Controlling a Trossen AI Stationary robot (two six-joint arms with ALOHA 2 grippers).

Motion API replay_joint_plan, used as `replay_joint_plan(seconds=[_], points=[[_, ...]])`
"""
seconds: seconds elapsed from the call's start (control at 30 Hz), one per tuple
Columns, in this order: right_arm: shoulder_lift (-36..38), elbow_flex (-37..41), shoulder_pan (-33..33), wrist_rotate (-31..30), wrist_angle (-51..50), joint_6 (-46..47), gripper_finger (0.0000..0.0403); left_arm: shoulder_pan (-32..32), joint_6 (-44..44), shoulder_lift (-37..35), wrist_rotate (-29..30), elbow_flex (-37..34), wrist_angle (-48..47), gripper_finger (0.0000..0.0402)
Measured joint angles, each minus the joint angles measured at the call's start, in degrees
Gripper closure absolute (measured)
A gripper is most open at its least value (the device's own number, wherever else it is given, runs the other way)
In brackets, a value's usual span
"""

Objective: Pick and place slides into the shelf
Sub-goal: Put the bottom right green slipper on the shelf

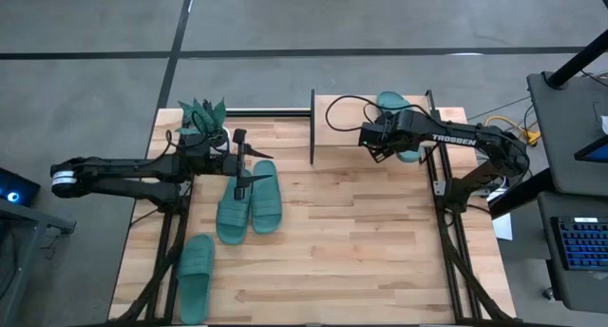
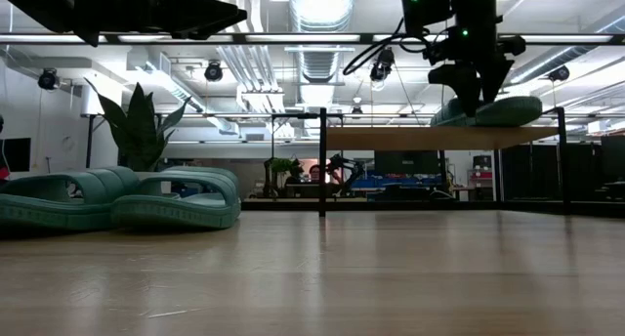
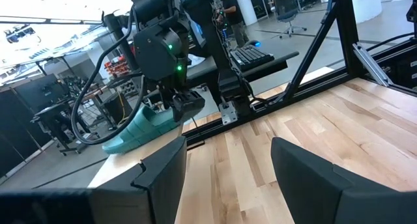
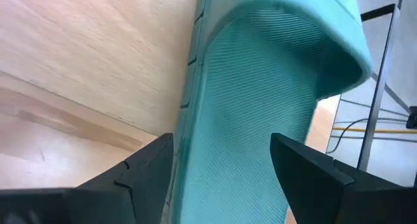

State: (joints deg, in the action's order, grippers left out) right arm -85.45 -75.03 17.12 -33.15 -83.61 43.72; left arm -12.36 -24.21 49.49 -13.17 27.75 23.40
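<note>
As we look down on the table, these are the things we find:

Shelf: the shelf [image 1: 347, 113] stands at the far edge of the table [image 1: 361, 241], toward the right side; in the low view its light board [image 2: 430, 138] sits raised on thin black legs.

Slide on the shelf: one teal slide [image 1: 391, 103] lies on the right part of the board, partly under the right arm; in the low view we see it resting on the board [image 2: 508, 111].

Right gripper: the right gripper [image 1: 380, 142] hangs over this slide; from its wrist we see the fingers [image 4: 146, 168] spread wide on either side of the slide [image 4: 260, 120], released, not clamping it.

Pair of slides: two slides [image 1: 249, 203] lie side by side, touching, left of the table's middle.

Fourth slide: one slide [image 1: 196, 275] lies alone near the front left corner.

Left gripper: the left gripper [image 1: 249, 167] hovers high above the far ends of the pair, its fingers [image 3: 306, 178] parted and holding nothing.

Plant: a spiky green plant [image 1: 202, 113] stands at the far left corner, beside the left arm.
</note>
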Motion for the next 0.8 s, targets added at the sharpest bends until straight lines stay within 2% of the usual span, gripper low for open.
replay_joint_plan(seconds=[0.07,0.3,0.67,0.8], points=[[0.00,0.00,-0.04,-0.53,0.06,-0.27,0.0160,0.00,0.00,-0.01,0.00,0.00,0.00,0.0193],[1.29,-1.27,-3.71,-8.58,0.26,-3.93,0.0180,0.02,0.00,-0.01,0.01,-0.02,0.00,0.0193],[4.72,-1.34,-13.23,-17.89,0.85,-36.10,0.0200,0.00,1.35,-0.01,0.00,-0.02,0.00,0.0193],[5.99,-0.60,-13.71,-19.90,1.79,-42.19,0.0212,0.00,1.44,-0.01,0.00,-0.02,-0.02,0.0193]])
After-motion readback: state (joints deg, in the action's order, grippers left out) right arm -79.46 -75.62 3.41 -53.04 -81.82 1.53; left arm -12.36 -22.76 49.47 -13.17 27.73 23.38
